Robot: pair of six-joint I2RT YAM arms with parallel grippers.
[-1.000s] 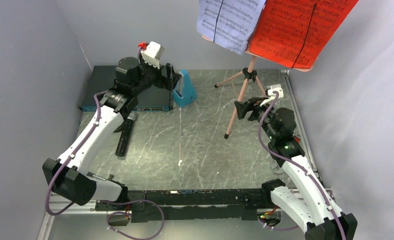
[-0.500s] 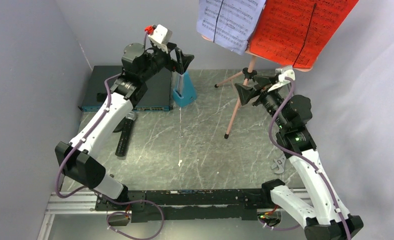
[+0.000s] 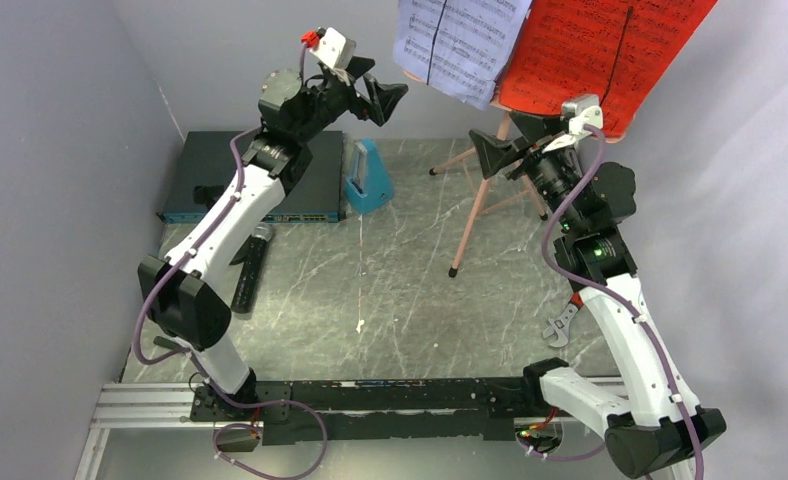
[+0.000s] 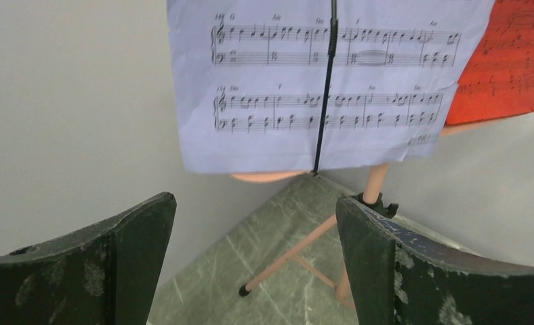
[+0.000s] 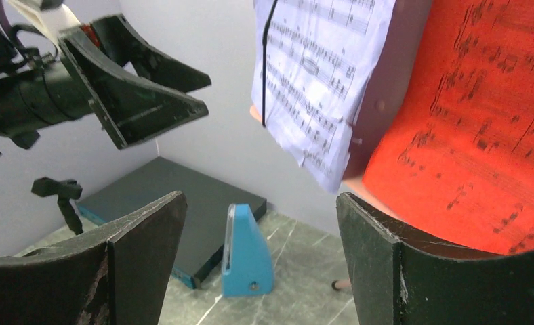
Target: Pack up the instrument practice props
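Note:
The pink tripod music stand [image 3: 483, 195] stands at the back right and carries a lavender sheet [image 3: 455, 45] and a red sheet [image 3: 600, 60]. My left gripper [image 3: 388, 100] hangs open in the air just left of the lavender sheet [image 4: 284, 81], facing it with nothing between its fingers. My right gripper [image 3: 505, 142] is open beside the stand's pole, just under the board, below the red sheet [image 5: 481, 135]. The blue metronome [image 3: 367, 178] sits on the table below the left gripper. The black microphone [image 3: 250, 270] lies flat at the left.
A flat black box [image 3: 210, 165] lies in the back left corner against the wall, with a small black upright holder [image 5: 61, 196] near it. A metal wrench [image 3: 560, 325] lies by the right arm. Grey walls close in on the left, back and right.
Both arms have risen. The left gripper lifted from beside the metronome up toward the lavender sheet. The right gripper climbed along the stand's pole to just under the board.

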